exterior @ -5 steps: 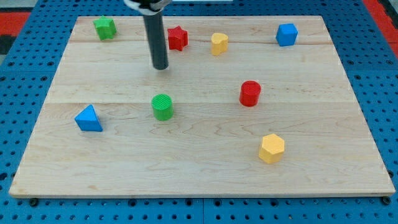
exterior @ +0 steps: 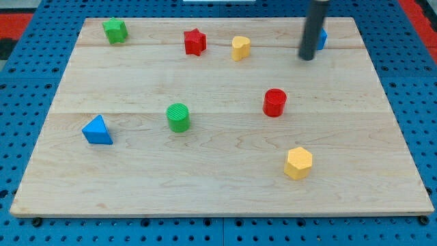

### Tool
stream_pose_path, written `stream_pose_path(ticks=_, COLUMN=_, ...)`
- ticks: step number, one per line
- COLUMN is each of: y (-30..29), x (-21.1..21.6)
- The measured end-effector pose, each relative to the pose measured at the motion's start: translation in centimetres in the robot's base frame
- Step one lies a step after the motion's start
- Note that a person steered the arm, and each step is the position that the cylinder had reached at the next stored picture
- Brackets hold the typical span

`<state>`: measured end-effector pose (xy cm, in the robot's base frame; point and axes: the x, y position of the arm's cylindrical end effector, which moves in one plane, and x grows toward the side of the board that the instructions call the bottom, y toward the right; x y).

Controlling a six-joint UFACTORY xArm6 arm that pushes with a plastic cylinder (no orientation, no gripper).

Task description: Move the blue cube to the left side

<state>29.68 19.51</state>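
I have no gripper, only a rod; my tip [exterior: 307,57] sits just in front of the blue cube, mostly hiding it. Pushing from here shoves it toward the back of the desk.

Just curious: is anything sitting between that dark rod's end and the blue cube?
No. In the camera view my tip stands right beside the blue cube, partly hiding it.
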Motion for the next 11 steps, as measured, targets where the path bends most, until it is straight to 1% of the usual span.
stream_pose_path(ticks=1, y=5.0, x=-0.8)
stream_pose_path(ticks=2, y=6.7, x=-4.3)
stream_pose_path(ticks=3, y=5.4, x=-6.9)
stream_pose_path(ticks=4, y=-2.5, x=-5.5)
stream_pose_path(ticks=5, y=-4.0, x=-3.8)
stream_pose_path(ticks=6, y=-4.0, x=-3.5)
stream_pose_path(ticks=7, y=-9.5, x=-3.1)
stream_pose_path(ticks=8, y=-11.9, x=-1.5)
stream_pose_path(ticks=9, y=-5.3, x=-1.7)
stream_pose_path(ticks=10, y=-2.3, x=-2.6)
stream_pose_path(ticks=11, y=-1.5, x=-4.0)
